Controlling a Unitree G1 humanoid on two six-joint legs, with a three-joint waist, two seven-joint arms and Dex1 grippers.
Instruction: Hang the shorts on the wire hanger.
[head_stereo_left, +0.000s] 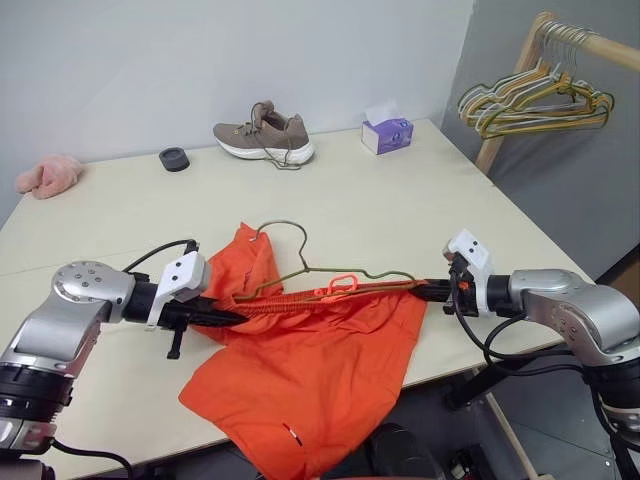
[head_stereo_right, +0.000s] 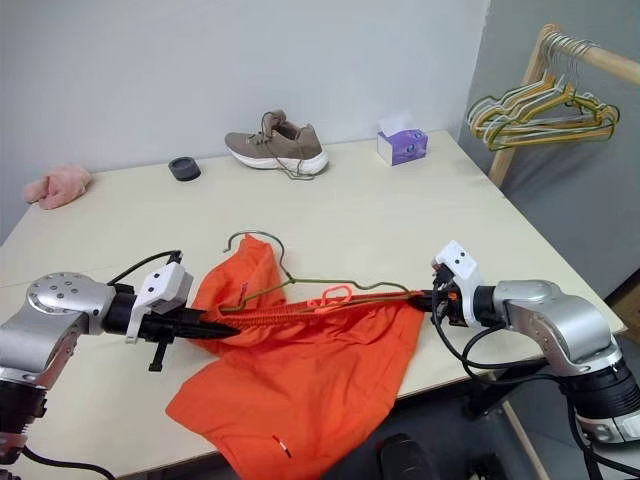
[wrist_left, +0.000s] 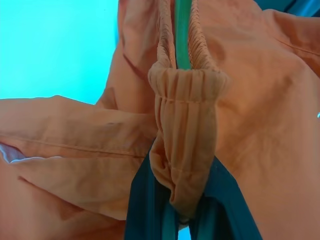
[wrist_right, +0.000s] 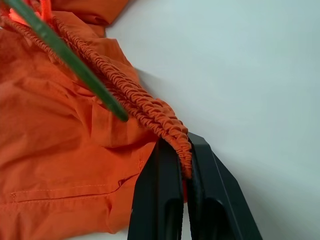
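Left gripper clamped on one end of the gathered waistband; right gripper clamped on the other end. Shorts stretched taut between the two, lower fabric draped over the near edge of the table and hanging past it. Wire hanger lying along and partly within the stretched waistband, hook curving up toward the far side, one end of the bar running close beside the elastic near the right fingers.

Probable faults:
- Elastic slipping out of either pinch under tension, then snapping back and bunching.
- Hanger sliding free of the waistband, since neither gripper holds the wire itself.
- Overhanging fabric dragging the whole garment off the edge on release.

Surface: pale, smooth tabletop. Farther back: pink fluffy cloth at far left, small dark round object, brown shoe, purple tissue box. Beyond the far right corner: wooden rack carrying a bunch of coloured hangers, against a plain grey wall.
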